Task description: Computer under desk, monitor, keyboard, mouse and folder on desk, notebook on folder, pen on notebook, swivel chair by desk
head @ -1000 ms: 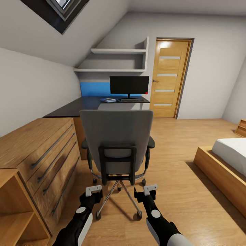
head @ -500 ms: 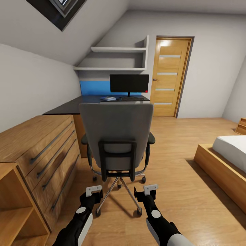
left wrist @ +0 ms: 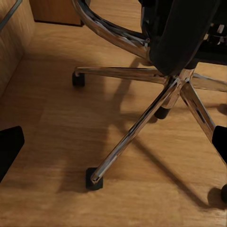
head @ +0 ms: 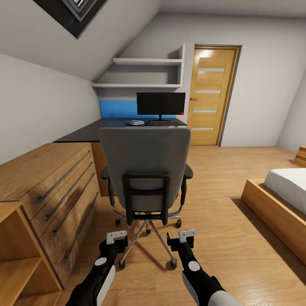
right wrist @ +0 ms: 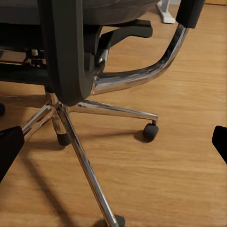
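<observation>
The swivel chair (head: 144, 165) stands with its grey back to me, its seat hidden behind the backrest. Beyond it is the black desk (head: 91, 131) with the monitor (head: 160, 103) upright at the far end and the keyboard (head: 163, 123) in front of it. A small pale blue-white thing (head: 134, 123) lies left of the keyboard, too small to name. The computer, mouse, folder, notebook and pen are hidden or out of view. My left gripper (head: 115, 238) (left wrist: 113, 144) and right gripper (head: 182, 236) (right wrist: 113, 142) hang open and empty just behind the chair's chrome base (left wrist: 142, 120) (right wrist: 78, 151).
A light wooden drawer chest (head: 51, 187) and an open shelf unit (head: 19, 263) line the left side. A bed on a wooden frame (head: 276, 204) is at the right. A wooden door (head: 210, 97) stands past the desk, with wood floor between chair and bed.
The whole view shifted slightly a second ago as the camera moved; for the last half second nothing has moved. Both grippers stay open in the same place.
</observation>
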### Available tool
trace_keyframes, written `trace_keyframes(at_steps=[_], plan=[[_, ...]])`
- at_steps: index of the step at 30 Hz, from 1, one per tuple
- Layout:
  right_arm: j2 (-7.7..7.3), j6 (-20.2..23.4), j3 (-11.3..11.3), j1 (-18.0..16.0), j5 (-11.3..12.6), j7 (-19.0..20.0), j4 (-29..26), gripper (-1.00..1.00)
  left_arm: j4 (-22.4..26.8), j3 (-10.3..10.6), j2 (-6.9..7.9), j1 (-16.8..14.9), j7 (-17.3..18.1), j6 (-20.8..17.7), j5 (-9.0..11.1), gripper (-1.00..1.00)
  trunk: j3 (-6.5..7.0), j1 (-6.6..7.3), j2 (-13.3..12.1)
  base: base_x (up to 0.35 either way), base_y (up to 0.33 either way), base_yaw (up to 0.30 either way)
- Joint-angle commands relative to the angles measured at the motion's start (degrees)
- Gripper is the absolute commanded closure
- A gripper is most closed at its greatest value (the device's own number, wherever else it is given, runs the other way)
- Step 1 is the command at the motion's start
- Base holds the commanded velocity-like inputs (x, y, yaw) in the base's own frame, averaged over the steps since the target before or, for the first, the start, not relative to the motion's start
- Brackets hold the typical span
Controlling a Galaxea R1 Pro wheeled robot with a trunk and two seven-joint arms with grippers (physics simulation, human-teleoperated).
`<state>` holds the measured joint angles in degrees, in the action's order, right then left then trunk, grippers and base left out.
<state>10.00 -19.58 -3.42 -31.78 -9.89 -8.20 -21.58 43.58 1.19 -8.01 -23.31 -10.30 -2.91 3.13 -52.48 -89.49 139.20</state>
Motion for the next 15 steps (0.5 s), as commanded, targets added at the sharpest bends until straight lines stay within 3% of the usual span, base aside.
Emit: trace_keyframes(at_steps=[1, 9, 15], plan=[[0.00, 0.0, -0.1, 0.0, -0.6, -0.5, 0.1, -1.00, 0.1, 0.1, 0.01, 0.0, -0.3, -0.3, 0.3, -1.00, -0.06, 0.01, 0.0, 0.000, 0.000, 0.000], [0.00, -0.7, -0.1, 0.0, -0.6, -0.3, 0.1, -1.00, -0.2, 0.1, 0.37, 0.0, -0.3, -0.2, 0.4, -1.00, -0.06, 0.01, 0.0, 0.012, 0.000, 0.000], [0.00, -1.1, -0.2, 0.0, -0.6, -0.3, 0.6, -1.00, -0.6, 0.0, 0.57, 0.0, -0.2, -0.1, 0.4, -1.00, -0.06, 0.01, 0.0, 0.201, 0.000, 0.000]])
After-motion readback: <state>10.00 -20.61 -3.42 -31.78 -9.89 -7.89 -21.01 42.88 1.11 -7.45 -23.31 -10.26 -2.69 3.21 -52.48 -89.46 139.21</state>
